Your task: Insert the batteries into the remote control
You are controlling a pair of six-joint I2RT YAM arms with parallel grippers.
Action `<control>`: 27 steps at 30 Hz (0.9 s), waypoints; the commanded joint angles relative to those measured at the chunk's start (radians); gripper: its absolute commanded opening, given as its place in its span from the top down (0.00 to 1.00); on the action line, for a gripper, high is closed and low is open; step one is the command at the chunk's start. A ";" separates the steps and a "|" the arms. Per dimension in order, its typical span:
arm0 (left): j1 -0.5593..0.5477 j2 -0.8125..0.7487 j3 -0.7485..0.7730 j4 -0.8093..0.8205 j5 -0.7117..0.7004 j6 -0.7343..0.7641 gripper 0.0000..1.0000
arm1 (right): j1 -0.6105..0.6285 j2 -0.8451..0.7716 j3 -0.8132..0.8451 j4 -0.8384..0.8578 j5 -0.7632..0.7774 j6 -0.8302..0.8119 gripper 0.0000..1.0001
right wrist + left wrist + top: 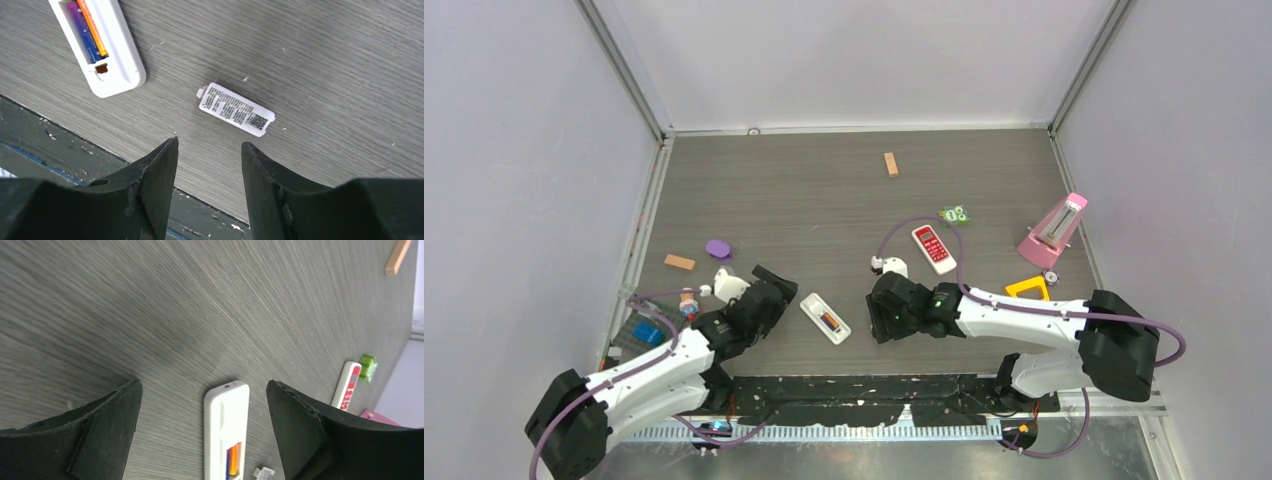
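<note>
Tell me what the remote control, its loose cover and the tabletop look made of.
Remote control: smooth white plastic, by its rounded moulded edges. Loose cover: thin white plastic, printed label on it. Tabletop: matt grey wood grain, probably laminate.

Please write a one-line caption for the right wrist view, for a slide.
Open right gripper near the detached battery cover; both batteries sit in the remote control.

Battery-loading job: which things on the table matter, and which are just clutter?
Job: white remote, back up; batteries, both lying in its open bay; labelled battery cover, lying loose.
Clutter: red-faced remote; pink metronome; tan block; yellow triangle; purple disc; green piece.
</note>
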 commanded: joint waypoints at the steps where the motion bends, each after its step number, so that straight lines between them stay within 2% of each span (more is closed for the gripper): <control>1: -0.005 -0.047 0.030 -0.181 -0.091 0.066 0.06 | 0.019 0.000 0.044 0.029 -0.045 0.004 0.49; 4: -0.005 -0.086 0.041 -0.180 -0.103 0.132 0.08 | 0.022 0.026 0.035 0.050 -0.070 0.020 0.65; 6: -0.005 -0.112 0.042 -0.152 -0.094 0.201 0.13 | 0.023 0.038 0.022 0.047 -0.058 0.034 0.73; 11: -0.005 -0.159 0.048 -0.146 -0.059 0.322 0.28 | 0.028 0.046 0.002 0.081 -0.081 0.026 0.78; 14: -0.003 -0.200 0.055 -0.156 -0.067 0.375 0.28 | 0.077 0.064 0.046 0.140 -0.190 -0.054 0.78; 18: -0.003 -0.235 0.097 -0.207 -0.088 0.432 0.28 | 0.179 0.161 0.176 0.139 -0.245 -0.161 0.80; 22: -0.002 -0.285 0.138 -0.292 -0.135 0.436 0.25 | 0.225 0.299 0.306 0.097 -0.192 -0.185 0.81; 27: -0.002 -0.403 0.145 -0.361 -0.178 0.429 0.24 | 0.225 0.444 0.402 0.069 -0.088 -0.166 0.83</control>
